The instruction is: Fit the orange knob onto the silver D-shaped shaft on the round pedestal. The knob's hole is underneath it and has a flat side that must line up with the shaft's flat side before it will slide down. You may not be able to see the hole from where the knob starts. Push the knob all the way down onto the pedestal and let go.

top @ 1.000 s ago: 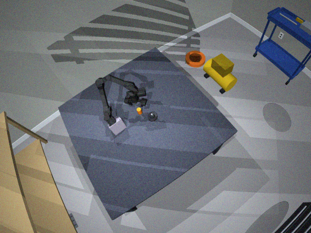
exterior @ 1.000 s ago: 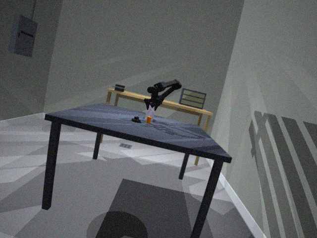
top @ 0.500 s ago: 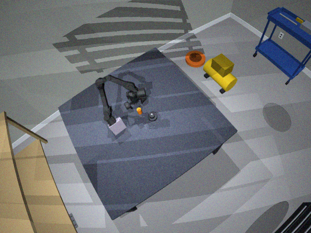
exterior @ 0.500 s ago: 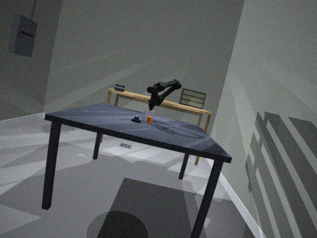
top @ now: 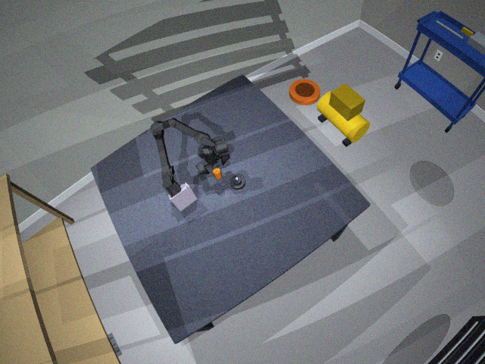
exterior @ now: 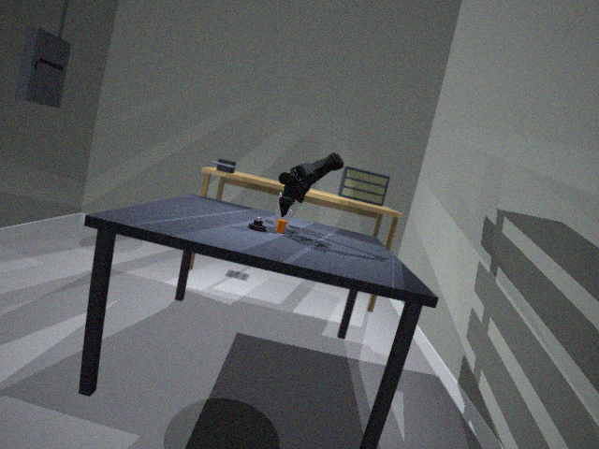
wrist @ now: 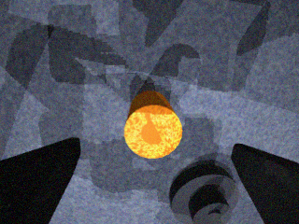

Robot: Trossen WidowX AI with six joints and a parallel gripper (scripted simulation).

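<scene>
The orange knob (top: 217,173) (exterior: 281,225) (wrist: 152,133) stands upright on the dark blue table, with a drop-shaped mark on its speckled top. Its underside and hole are hidden. The dark round pedestal (top: 237,182) (exterior: 257,225) (wrist: 177,200) stands a short way from the knob, with the small silver shaft (top: 236,178) on top. In the wrist view the pedestal is at the lower right, near the right finger; the shaft's flat side cannot be made out. My gripper (top: 213,164) (exterior: 284,215) (wrist: 158,148) is open and empty above the knob, which appears between the two fingers in the wrist view.
A pale block (top: 183,198) is at the arm's base on the table (top: 250,243) (exterior: 193,226). The pedestal is the nearest object to the knob. A yellow machine (top: 340,117), an orange ring (top: 293,96) and a blue cart (top: 434,88) stand on the floor away from the table.
</scene>
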